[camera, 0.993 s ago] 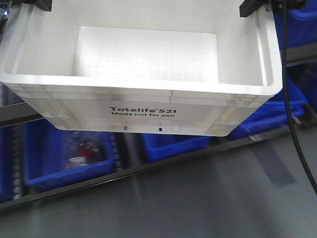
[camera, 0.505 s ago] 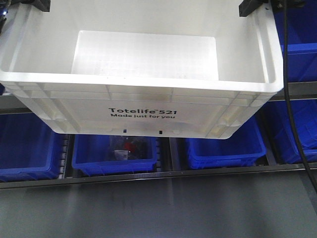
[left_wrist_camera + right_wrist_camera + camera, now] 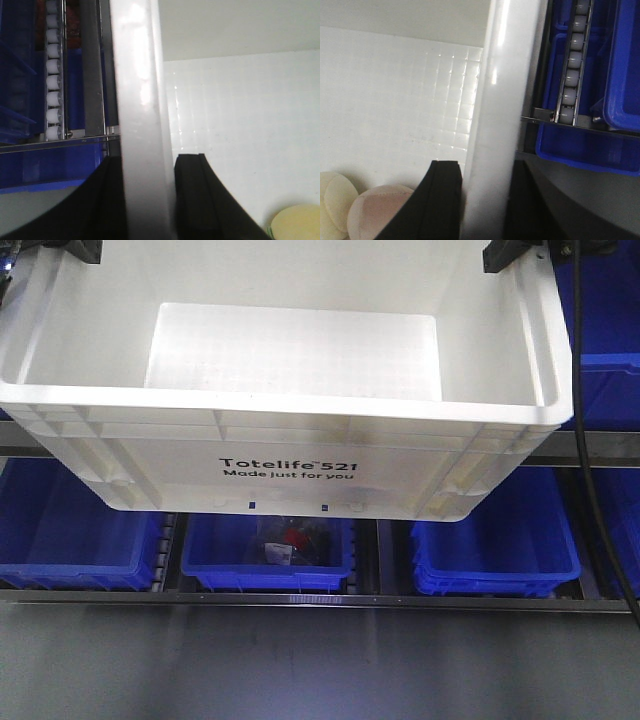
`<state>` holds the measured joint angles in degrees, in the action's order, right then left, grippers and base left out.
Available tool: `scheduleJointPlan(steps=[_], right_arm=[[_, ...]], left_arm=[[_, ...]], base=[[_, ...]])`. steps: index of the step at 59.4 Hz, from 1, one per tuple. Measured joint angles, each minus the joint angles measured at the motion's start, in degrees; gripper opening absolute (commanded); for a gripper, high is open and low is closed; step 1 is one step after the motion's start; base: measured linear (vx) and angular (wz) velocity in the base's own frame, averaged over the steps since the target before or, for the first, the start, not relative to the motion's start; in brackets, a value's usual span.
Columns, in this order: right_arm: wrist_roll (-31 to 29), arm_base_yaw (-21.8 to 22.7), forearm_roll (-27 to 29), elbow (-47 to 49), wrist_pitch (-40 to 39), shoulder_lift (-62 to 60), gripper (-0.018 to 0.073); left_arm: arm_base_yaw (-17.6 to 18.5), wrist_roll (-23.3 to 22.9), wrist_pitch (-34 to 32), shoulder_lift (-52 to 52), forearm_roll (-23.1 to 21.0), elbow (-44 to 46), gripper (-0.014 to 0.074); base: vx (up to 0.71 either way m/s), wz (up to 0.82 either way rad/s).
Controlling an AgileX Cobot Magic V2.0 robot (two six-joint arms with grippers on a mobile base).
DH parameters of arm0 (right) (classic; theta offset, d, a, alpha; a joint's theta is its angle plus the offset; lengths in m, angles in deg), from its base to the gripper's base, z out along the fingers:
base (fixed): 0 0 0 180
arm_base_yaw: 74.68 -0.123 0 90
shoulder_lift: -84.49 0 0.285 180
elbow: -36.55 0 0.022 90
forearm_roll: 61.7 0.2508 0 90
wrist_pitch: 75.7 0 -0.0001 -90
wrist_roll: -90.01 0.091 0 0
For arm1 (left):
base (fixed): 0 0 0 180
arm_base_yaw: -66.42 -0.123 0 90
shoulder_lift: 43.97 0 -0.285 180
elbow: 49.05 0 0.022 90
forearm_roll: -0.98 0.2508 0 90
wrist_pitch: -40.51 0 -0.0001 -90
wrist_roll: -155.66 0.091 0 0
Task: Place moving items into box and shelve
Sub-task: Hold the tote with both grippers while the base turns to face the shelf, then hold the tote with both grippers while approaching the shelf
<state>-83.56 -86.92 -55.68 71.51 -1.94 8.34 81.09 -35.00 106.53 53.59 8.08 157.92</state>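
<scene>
The box, a white crate (image 3: 300, 418) printed "Totelife 521", hangs in the air in front of the shelve (image 3: 300, 597). My left gripper (image 3: 75, 250) is shut on the crate's left wall (image 3: 140, 100), one finger on each side, as the left wrist view (image 3: 150, 197) shows. My right gripper (image 3: 515, 255) is shut on the right wall (image 3: 495, 100), as the right wrist view (image 3: 485, 200) shows. Inside the crate lie a cream-yellow item (image 3: 295, 222), also in the right wrist view (image 3: 332, 200), and a pinkish-beige item (image 3: 375, 210). Neither shows in the front view.
Blue bins stand on the rack's lower tier at the left (image 3: 60, 530), the middle (image 3: 270, 545) with small packets inside, and the right (image 3: 495, 540). More blue bins sit higher at the right (image 3: 605, 330). White roller tracks (image 3: 52, 75) (image 3: 572, 60) run beside the crate walls.
In the front view the rack and blue bins have swung from tilted to level and slid to the right. The crate stays held in both grippers.
</scene>
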Motion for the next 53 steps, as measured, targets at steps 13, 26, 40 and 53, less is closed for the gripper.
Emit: scheduleJointPlan(steps=[13, 26, 40, 53], right_arm=[[0.00, 0.00, -0.04, 0.00, 0.00, 0.00, -0.0005], [0.00, 0.00, -0.10, 0.00, 0.00, 0.00, -0.0005], [0.00, 0.00, -0.10, 0.00, 0.00, 0.00, -0.0005], [0.00, 0.00, -0.05, 0.00, 0.00, 0.00, -0.0005]], left_arm=[[0.00, 0.00, -0.06, 0.00, -0.06, 0.00, 0.0002], [0.00, 0.00, -0.06, 0.00, -0.10, 0.00, 0.0002], [0.00, 0.00, -0.06, 0.00, -0.10, 0.00, 0.0002], [0.00, 0.00, -0.06, 0.00, -0.05, 0.00, 0.0002]], base=[[0.04, 0.06], [0.05, 0.04], [0.06, 0.03], [0.05, -0.01]])
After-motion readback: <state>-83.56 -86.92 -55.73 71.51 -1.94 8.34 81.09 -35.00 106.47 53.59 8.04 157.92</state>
